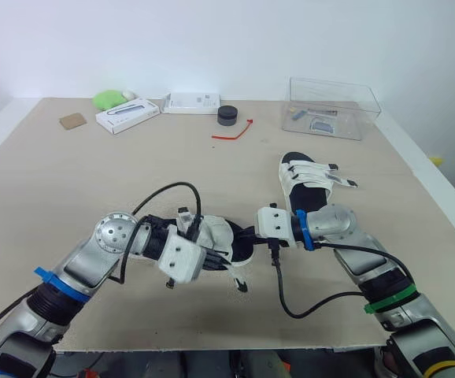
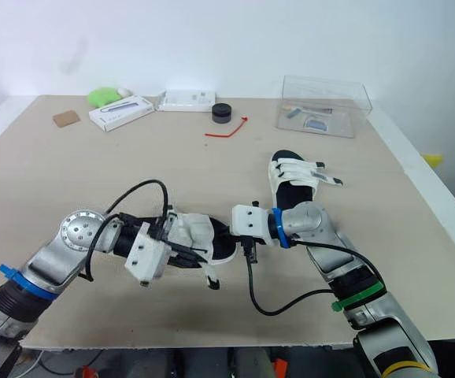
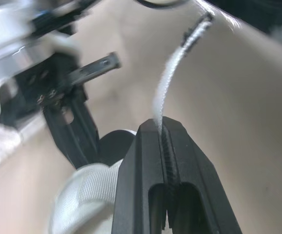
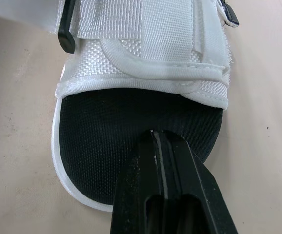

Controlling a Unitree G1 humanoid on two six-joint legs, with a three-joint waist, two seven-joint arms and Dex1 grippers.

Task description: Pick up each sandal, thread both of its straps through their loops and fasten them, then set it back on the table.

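Note:
Near the table's front edge, a white-strapped sandal with a black footbed [image 1: 229, 239] lies between my two grippers. My left gripper [image 3: 163, 130] is shut on one of its loose white straps [image 3: 172, 73], which runs out past the fingertips; in the left eye view that gripper [image 1: 224, 262] sits at the sandal's near side, with the strap end [image 1: 240, 283] hanging below. My right gripper [image 4: 164, 141] is shut, its tips over the bare black footbed [image 4: 111, 126] just in front of the white upper [image 4: 146, 44]. A second sandal [image 1: 310, 179] lies farther back on the right.
At the back of the table are a clear plastic box [image 1: 331, 106], a black round puck [image 1: 227, 115], a red tie [image 1: 234, 132], two white boxes [image 1: 127, 116], a green object [image 1: 108, 99] and a brown card [image 1: 73, 120]. Black cables loop off both wrists.

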